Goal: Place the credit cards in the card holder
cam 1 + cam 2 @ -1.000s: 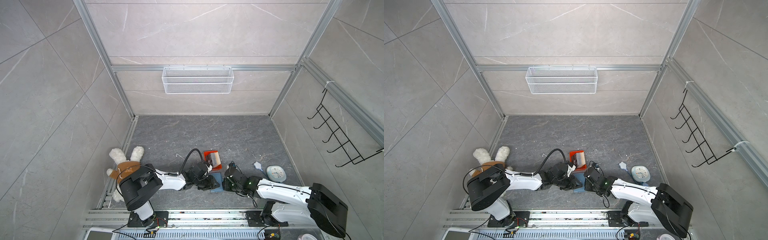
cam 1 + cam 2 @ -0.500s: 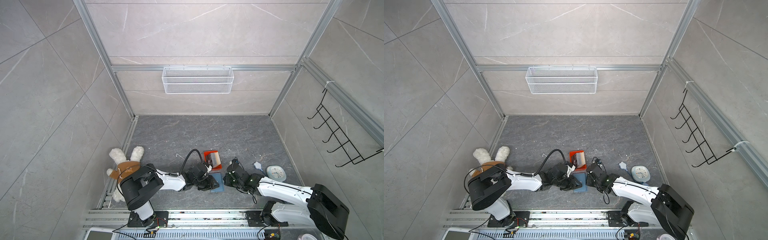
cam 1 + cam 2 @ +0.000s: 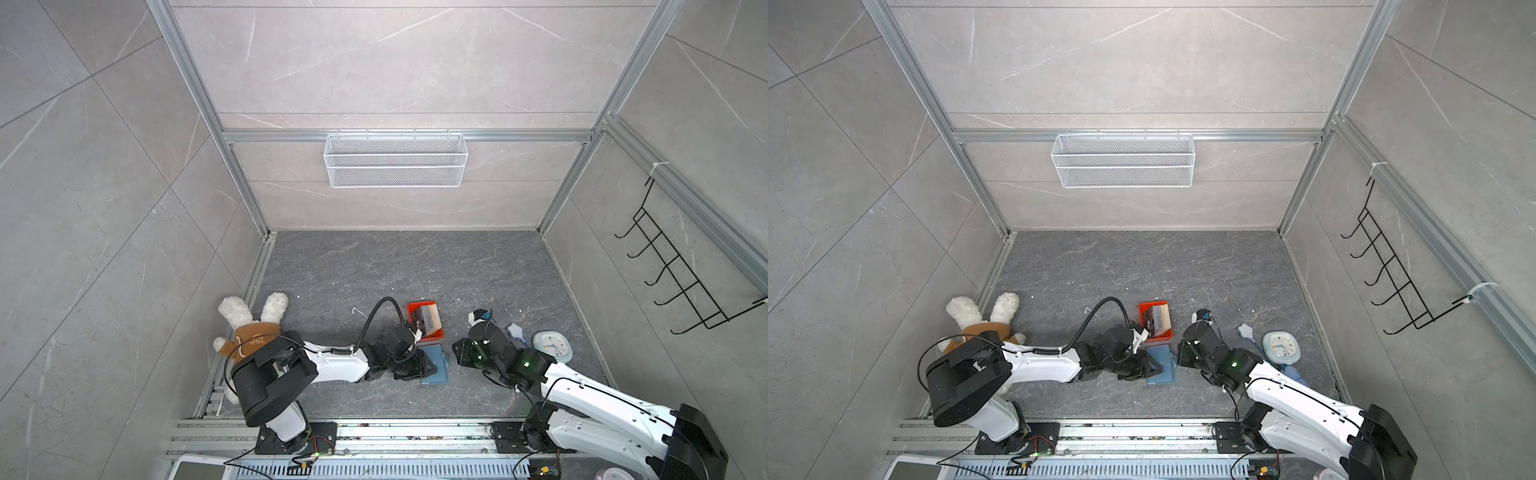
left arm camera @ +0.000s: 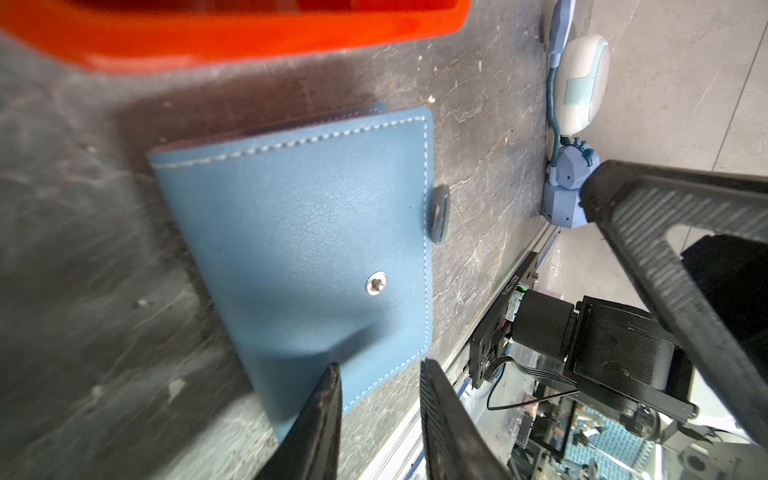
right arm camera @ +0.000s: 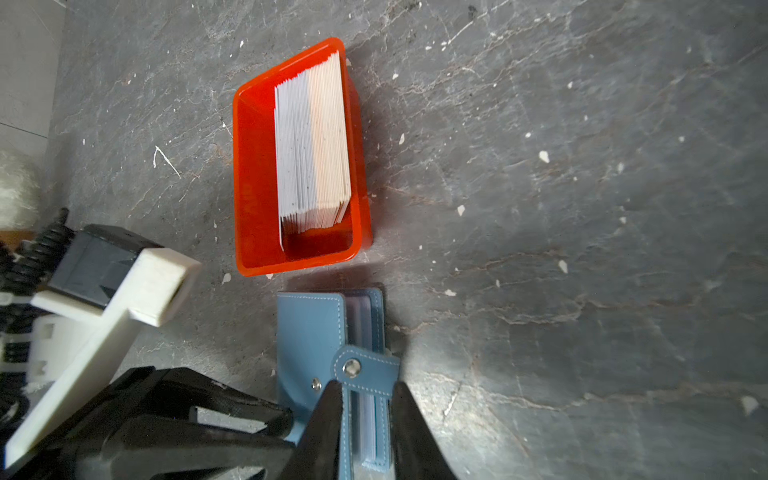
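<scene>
Right wrist view: right hand (image 5: 366,386), parted clear of card holder (image 5: 309,332) tab (image 5: 365,368), empty, has eased back.

- An orange tray (image 3: 411,314) (image 3: 1142,316) (image 5: 253,166) sits on the grey stone-look floor (image 3: 415,266) (image 3: 1142,266), near the middle in front of me.
- A plush rabbit (image 3: 251,332) (image 3: 984,328), white with a brown top, lies by the left wall, ears pointing to the back.
- A pale clock (image 3: 552,345) (image 3: 1281,345) lies face up on my right, a small light-blue piece (image 3: 516,331) (image 3: 1246,331) just beside it (what it is, I cannot tell).
- A white wire basket (image 3: 395,160) (image 3: 1123,160) hangs on the back wall.
- A black hook rack (image 3: 673,274) (image 3: 1391,266) hangs on the right wall.
</scene>
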{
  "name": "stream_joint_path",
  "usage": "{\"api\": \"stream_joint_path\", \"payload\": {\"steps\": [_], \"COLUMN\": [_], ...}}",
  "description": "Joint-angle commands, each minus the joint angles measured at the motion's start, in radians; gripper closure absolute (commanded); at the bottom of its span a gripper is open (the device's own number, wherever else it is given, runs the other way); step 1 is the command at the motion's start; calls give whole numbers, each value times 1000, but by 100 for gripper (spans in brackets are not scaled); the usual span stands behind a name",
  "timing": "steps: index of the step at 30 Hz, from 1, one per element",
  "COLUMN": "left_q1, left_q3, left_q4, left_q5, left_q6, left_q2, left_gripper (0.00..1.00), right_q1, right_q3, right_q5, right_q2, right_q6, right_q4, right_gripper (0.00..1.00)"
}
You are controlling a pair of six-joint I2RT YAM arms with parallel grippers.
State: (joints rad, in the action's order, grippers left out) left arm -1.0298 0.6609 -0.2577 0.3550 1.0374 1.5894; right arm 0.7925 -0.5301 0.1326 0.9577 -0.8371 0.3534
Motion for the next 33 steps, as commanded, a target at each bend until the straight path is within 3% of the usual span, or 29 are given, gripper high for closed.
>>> {"api": "stream_joint_path", "payload": {"steps": [1,5,8,11,19,28,33], "left_q1": [3,9,9,8,5,5,-7], "left_q3": [40,49,49,47,76,119,131], "left_q4": [77,182,217,218,304,291,291], "left_q5": [-46,-118,-148,-180,-220,-174,-208], "left_q6": [-63,-111,-138,-135,-167,-161,-133], "left_q2": [-59,-100,-123,-146,-155,-44,5], "left_gripper": [66,66,67,67,68,75,70], "right_q1": [4,17,19,19,28,63,94], "right_q3": [-34,-59,-114,-186,-229,-279,-305], "right_q5": [20,24,97,98,86,108,149], "right_q2": [-24,-49,-31,22,131,243,292], "right_q6": [56,122,64,97,76,30,-5], "right_q4": [64,59,137,221,222,254,275], "right_gripper": [69,53,55,60,64,70,70]}}
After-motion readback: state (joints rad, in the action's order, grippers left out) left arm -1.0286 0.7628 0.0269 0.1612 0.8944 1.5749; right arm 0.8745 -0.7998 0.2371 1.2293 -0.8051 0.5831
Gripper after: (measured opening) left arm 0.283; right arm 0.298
